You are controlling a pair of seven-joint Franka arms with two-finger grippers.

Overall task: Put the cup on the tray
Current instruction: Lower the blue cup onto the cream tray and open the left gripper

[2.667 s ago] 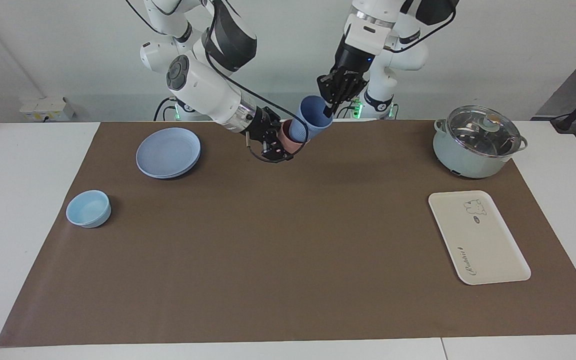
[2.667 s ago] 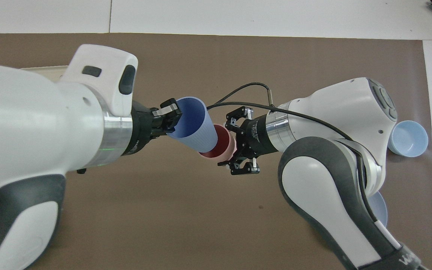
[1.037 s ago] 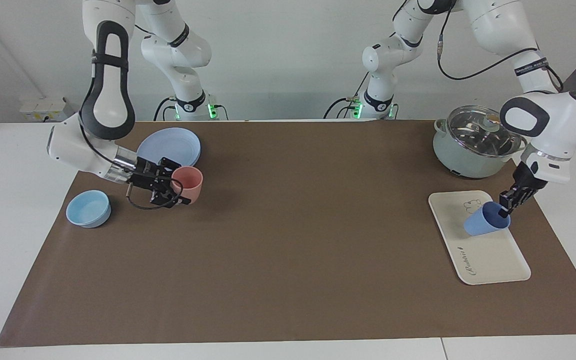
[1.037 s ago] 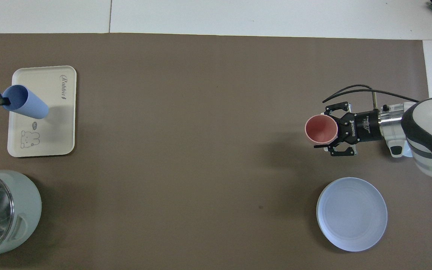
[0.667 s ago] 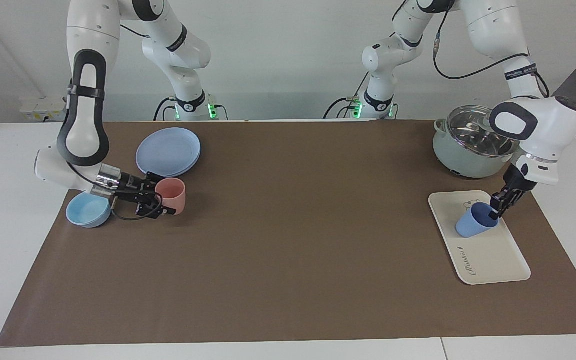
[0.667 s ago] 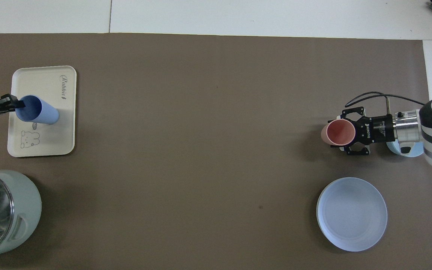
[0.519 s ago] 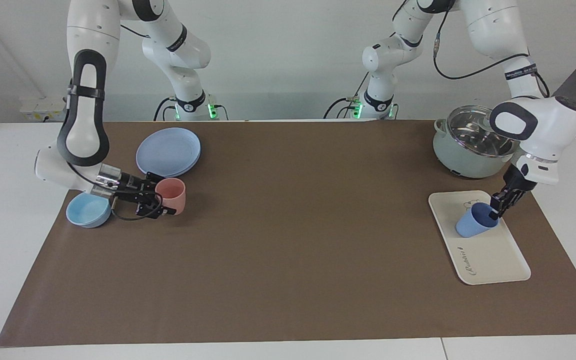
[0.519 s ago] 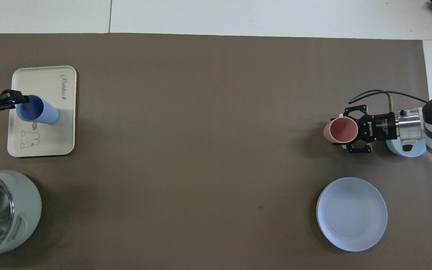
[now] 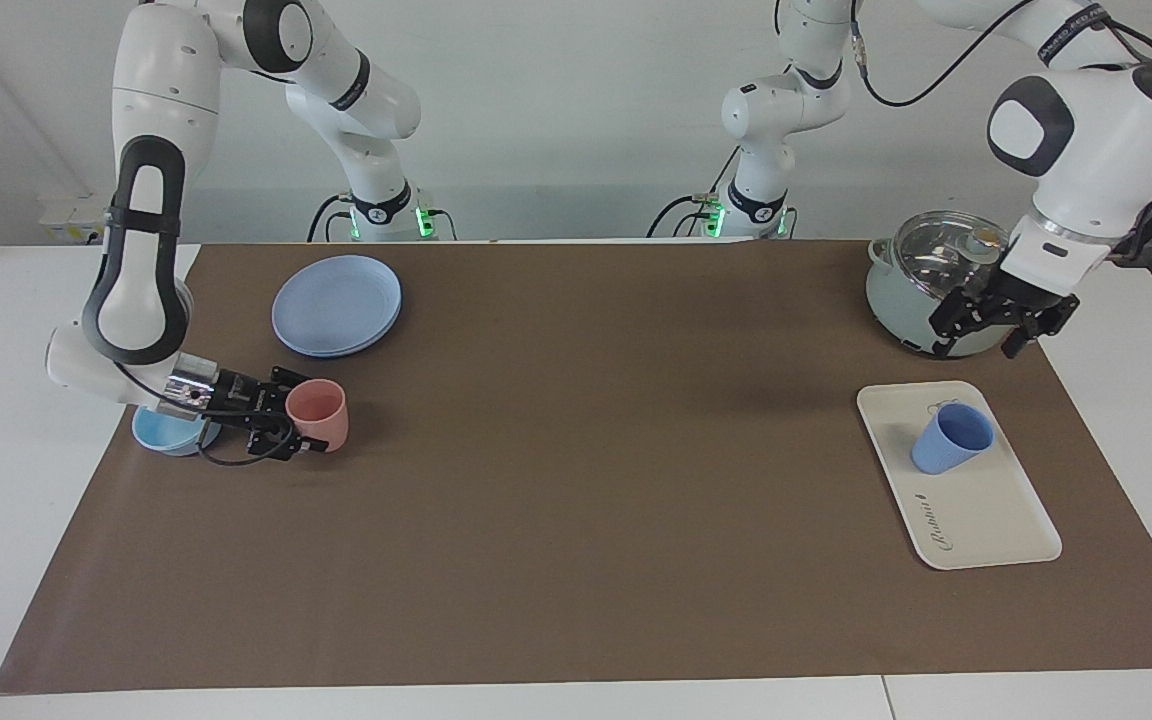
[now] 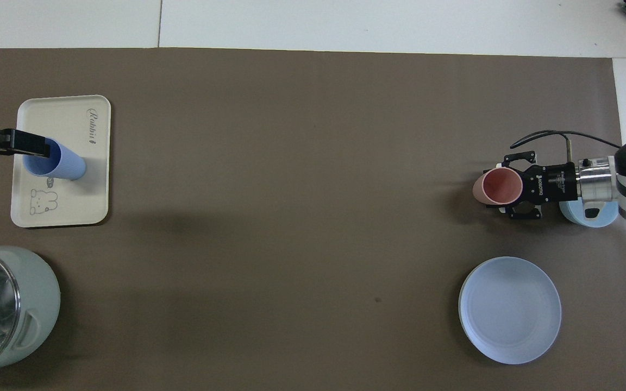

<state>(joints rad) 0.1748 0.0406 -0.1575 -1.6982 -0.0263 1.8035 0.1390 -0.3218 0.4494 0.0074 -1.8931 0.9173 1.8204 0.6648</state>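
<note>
The periwinkle-blue cup stands upright on the cream tray, on the half that carries the bear drawing. My left gripper hangs open in the air above that end of the tray, clear of the cup. In the overhead view the left gripper overlaps the rim of the cup on the tray. Toward the right arm's end, my right gripper is closed around the sides of a salmon-pink tumbler low over the mat, and the right gripper also shows from above.
A light-blue bowl sits partly under the right arm's wrist. Round blue plates lie nearer to the robots than the pink tumbler. A pale green pot with a glass lid stands nearer to the robots than the tray.
The left gripper set the blue cup upright on the tray, opened and rose off it. The right gripper carried the pink tumbler down toward the bowl.
</note>
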